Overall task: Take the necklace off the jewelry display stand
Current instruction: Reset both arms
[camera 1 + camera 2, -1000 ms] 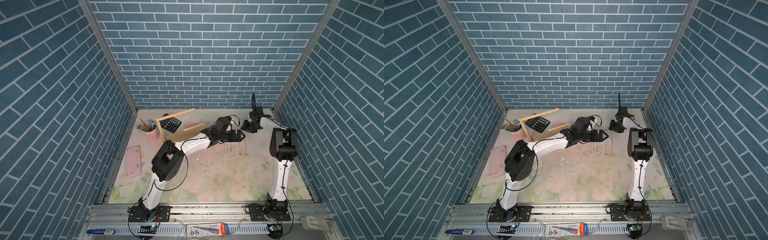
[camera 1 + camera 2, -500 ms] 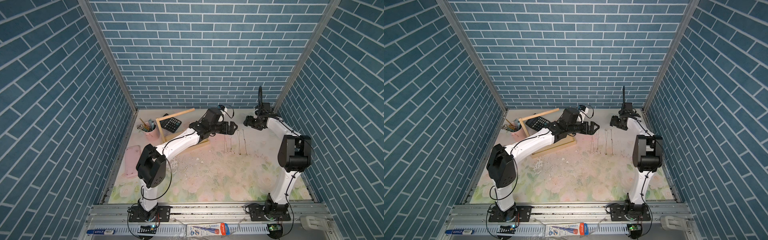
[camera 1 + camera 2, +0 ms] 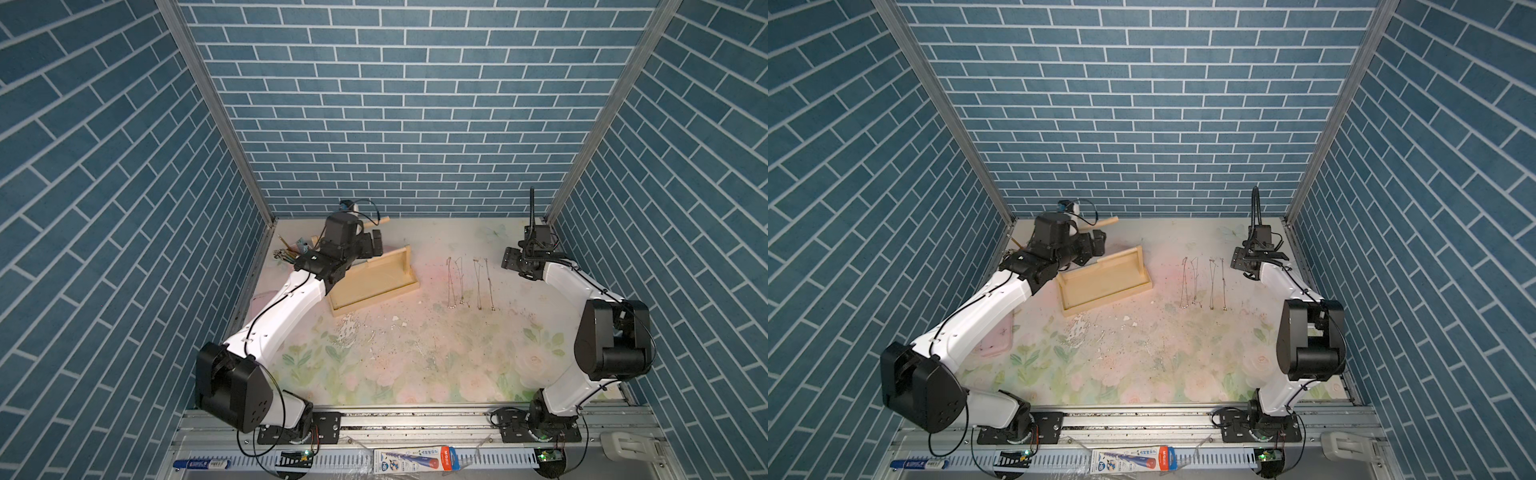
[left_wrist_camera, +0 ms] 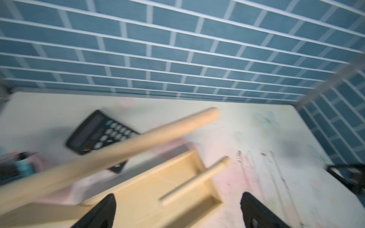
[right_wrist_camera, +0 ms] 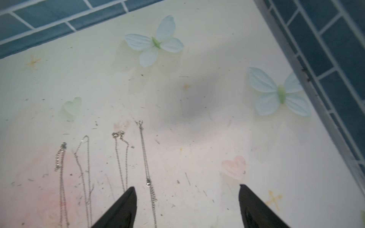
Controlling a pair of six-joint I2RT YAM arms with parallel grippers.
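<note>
Necklace chains point(image 3: 461, 282), which show as four thin silver strands in both top views, lie flat and side by side on the floral mat point(image 3: 415, 353). They sit at three o'clock from the jewelry display stand point(image 3: 374, 276) and clear of it. Over the last second the left arm, which was stretched across to the chains, has swung back toward ten o'clock and now hangs over the stand. The right gripper point(image 5: 186, 186) has backed off to three o'clock of the chains and spread its fingers. Those fingers now stand well apart with only mat between them, and the nearest strand runs just inside one fingertip, apparently untouched. The left gripper point(image 4: 177, 195) is spread as wide as it goes and is empty too. In the blurred left wrist view both dowel bars point(image 4: 138, 142) look bare, so you can judge the removal done. The strands are fine and nearly straight, with small clasps bunched at their far ends.
</note>
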